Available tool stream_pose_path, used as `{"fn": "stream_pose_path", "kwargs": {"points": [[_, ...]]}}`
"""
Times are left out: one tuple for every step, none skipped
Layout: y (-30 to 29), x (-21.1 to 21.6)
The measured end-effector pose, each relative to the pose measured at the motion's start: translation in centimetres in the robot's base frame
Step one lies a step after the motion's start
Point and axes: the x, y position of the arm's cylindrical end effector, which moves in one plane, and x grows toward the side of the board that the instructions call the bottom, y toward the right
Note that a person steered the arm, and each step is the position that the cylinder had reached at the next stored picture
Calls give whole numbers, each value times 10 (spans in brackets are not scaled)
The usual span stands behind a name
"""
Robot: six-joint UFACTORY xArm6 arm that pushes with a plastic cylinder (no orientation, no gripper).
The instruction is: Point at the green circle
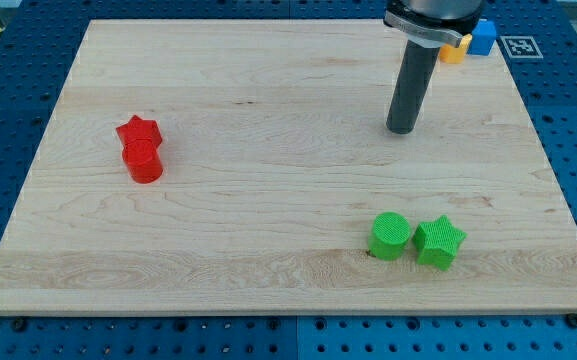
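Green circle [390, 236] touches green star [439, 242]; my tip [402, 130], a bare rod with no pincer, well above.

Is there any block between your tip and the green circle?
No. In the camera view, only bare board lies between my tip and the green circle.

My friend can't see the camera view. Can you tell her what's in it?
My tip rests on a wooden board, well above the green circle and green star. A red star and red circle touch at left; blue and orange blocks sit top right.
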Motion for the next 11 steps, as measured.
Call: {"fn": "stream_pose_path", "kwargs": {"points": [[-15, 1], [-89, 27], [-149, 65], [-175, 115], [-168, 190], [-153, 214], [-145, 213], [-126, 211], [-93, 199], [-75, 197], [-55, 188]]}}
